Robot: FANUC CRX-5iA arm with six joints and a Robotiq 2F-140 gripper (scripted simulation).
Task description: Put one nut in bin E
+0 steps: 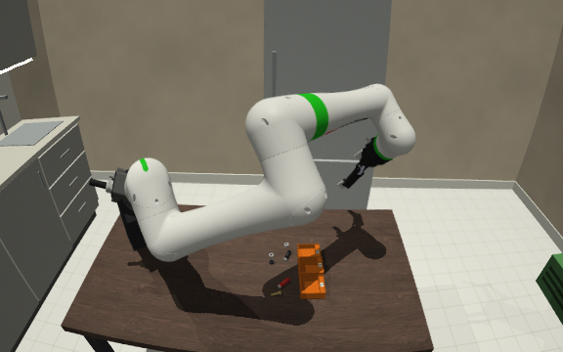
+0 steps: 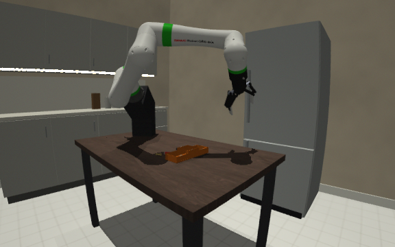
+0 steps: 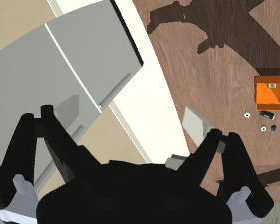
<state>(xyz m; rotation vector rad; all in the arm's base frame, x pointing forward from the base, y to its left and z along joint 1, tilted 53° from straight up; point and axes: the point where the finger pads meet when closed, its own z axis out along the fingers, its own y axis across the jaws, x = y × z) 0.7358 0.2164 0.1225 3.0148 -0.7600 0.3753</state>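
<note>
A row of joined orange bins (image 1: 311, 271) lies on the dark wooden table; it also shows in the exterior view (image 2: 186, 153) and at the right edge of the wrist view (image 3: 271, 94). The bin letters are too small to read. Two pale nuts (image 1: 285, 243) (image 1: 271, 254) and a small dark one (image 1: 271, 262) lie just left of the bins. The pale nuts show in the wrist view (image 3: 248, 115). My gripper (image 1: 352, 178) hangs high above the table's far right edge, near the fridge, wide open and empty. It also shows in the exterior view (image 2: 238, 97) and the wrist view (image 3: 128, 216).
A small black-and-grey part (image 1: 287, 254), a red part (image 1: 283, 283) and a brass screw (image 1: 276, 293) lie left of the bins. A grey fridge (image 2: 283, 113) stands close behind the gripper. The arm's base (image 2: 142, 113) is at the table's far left end.
</note>
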